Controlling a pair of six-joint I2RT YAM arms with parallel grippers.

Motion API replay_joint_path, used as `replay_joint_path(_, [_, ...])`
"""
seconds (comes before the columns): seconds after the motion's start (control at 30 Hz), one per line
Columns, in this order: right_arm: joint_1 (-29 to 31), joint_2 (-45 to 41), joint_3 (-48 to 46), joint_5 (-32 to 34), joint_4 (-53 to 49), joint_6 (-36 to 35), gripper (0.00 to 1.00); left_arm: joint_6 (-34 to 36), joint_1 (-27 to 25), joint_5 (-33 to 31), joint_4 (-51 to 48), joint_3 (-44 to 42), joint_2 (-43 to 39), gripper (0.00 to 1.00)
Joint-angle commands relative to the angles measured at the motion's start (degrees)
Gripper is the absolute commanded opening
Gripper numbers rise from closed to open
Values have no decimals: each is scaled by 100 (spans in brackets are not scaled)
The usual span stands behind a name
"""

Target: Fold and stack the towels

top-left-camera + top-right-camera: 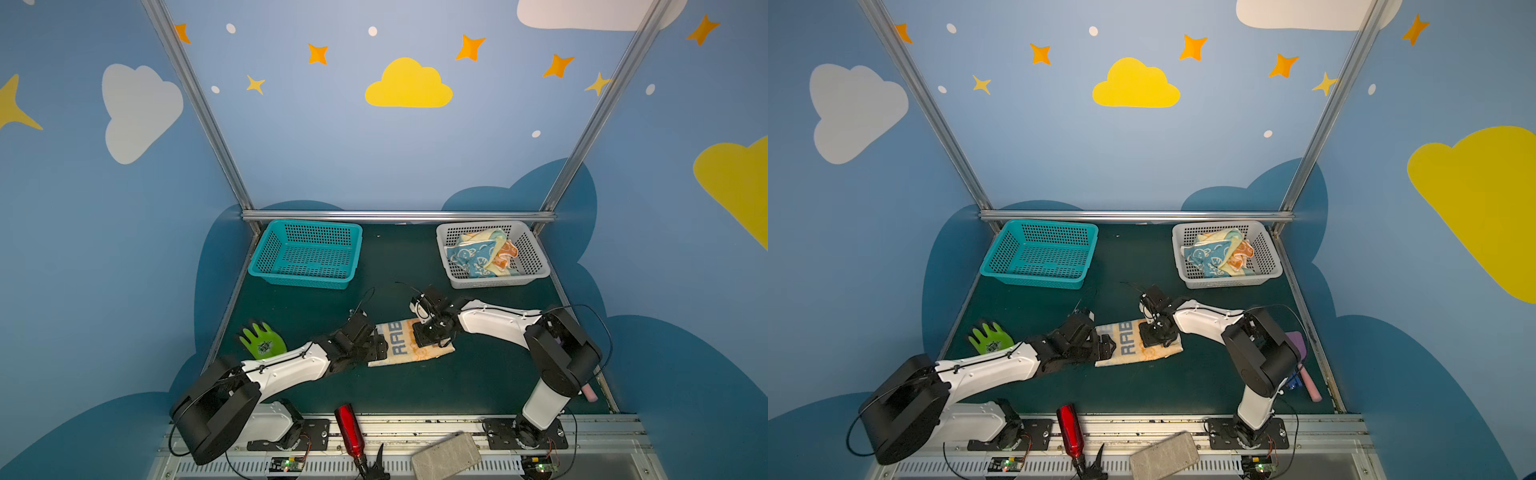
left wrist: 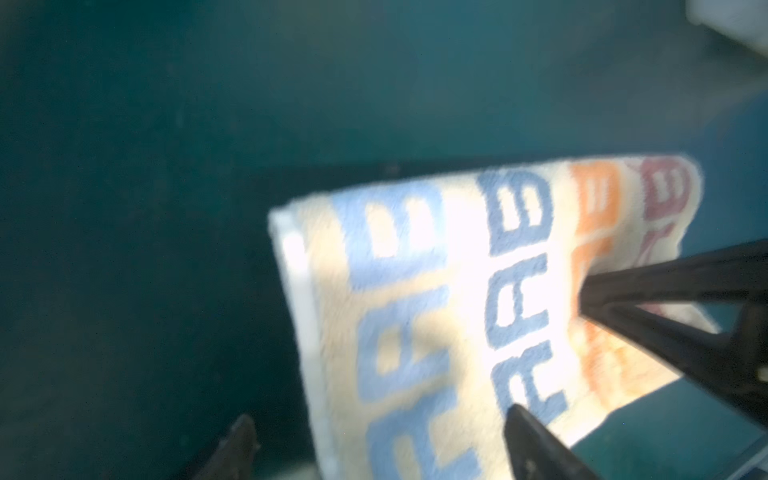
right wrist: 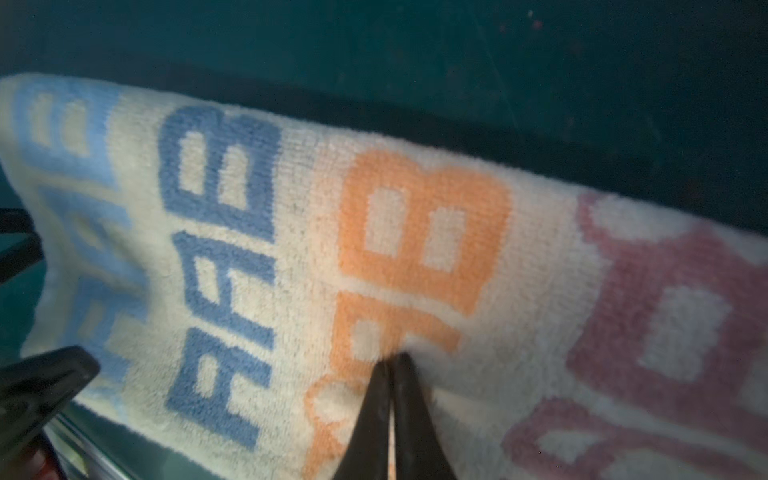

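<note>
A cream towel (image 1: 399, 347) (image 1: 1129, 345) with blue and orange RABBIT letters lies folded into a strip on the green mat. My left gripper (image 1: 384, 347) (image 2: 379, 415) is open and straddles the towel's left end, one fingertip over the cloth (image 2: 415, 291) and one over the mat. Pointing down on the middle of the strip, my right gripper (image 1: 434, 343) (image 3: 392, 357) is shut, and a small pucker of the towel (image 3: 415, 208) is pinched at its tips. Several more towels (image 1: 484, 253), blue, yellow and orange, lie crumpled in the white basket (image 1: 498, 283).
A teal basket (image 1: 266, 253) with nothing in it stands at the back left. A green glove (image 1: 262, 340) lies left of the towel. A red bottle (image 1: 349, 428) and a grey block (image 1: 446, 457) rest on the front rail. A pink stick (image 1: 1310, 386) lies at the right edge.
</note>
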Motion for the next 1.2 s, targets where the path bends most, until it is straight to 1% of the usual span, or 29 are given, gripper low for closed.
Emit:
replay_joint_path(0.0, [-26,109,-139,55,193,146,6,-200,71,198,115,-161,268,86])
replay_joint_path(0.13, [-38,225,-162,-6,254,176,1,-239,108,408,325,-196,492,77])
replay_joint_path(0.27, [-35,354,-134,-52,288,163,0,-240,108,740,510,-171,849,70])
replay_joint_path(0.37, [-30,418,-118,-70,287,143,0,-238,108,879,604,-123,1120,59])
replay_joint_path(0.57, [-26,438,-145,-61,338,148,0,-110,143,878,623,-11,1298,37])
replay_joint_path(0.67, [-26,408,-145,-85,357,107,0,-17,176,725,495,125,1342,17])
replay_joint_path(0.7, [-26,375,-140,-96,375,75,0,-1,187,683,459,178,1368,9])
replay_joint_path(0.73, [-30,332,-141,-88,386,66,0,14,201,639,413,228,1389,4])
replay_joint_path(0.77, [-34,272,-144,-76,401,37,0,39,211,616,386,263,1408,4])
replay_joint_path(0.9, [-58,-211,-171,275,459,-104,12,340,330,469,35,620,1442,4])
replay_joint_path(0.97, [-70,-546,-138,538,437,-228,21,611,386,345,-369,944,1469,4])
replay_joint_path(1.0, [-70,-730,-119,732,418,-302,28,776,421,267,-572,1138,1484,4])
replay_joint_path(1.03, [-76,-901,-105,929,399,-369,56,941,445,184,-809,1343,1504,4])
replay_joint_path(1.07, [-74,-1065,-101,1103,394,-422,92,1067,466,107,-987,1506,1524,4])
replay_joint_path(1.17, [-85,-1534,-165,1623,476,-618,93,1454,565,-138,-1464,2039,1622,4])
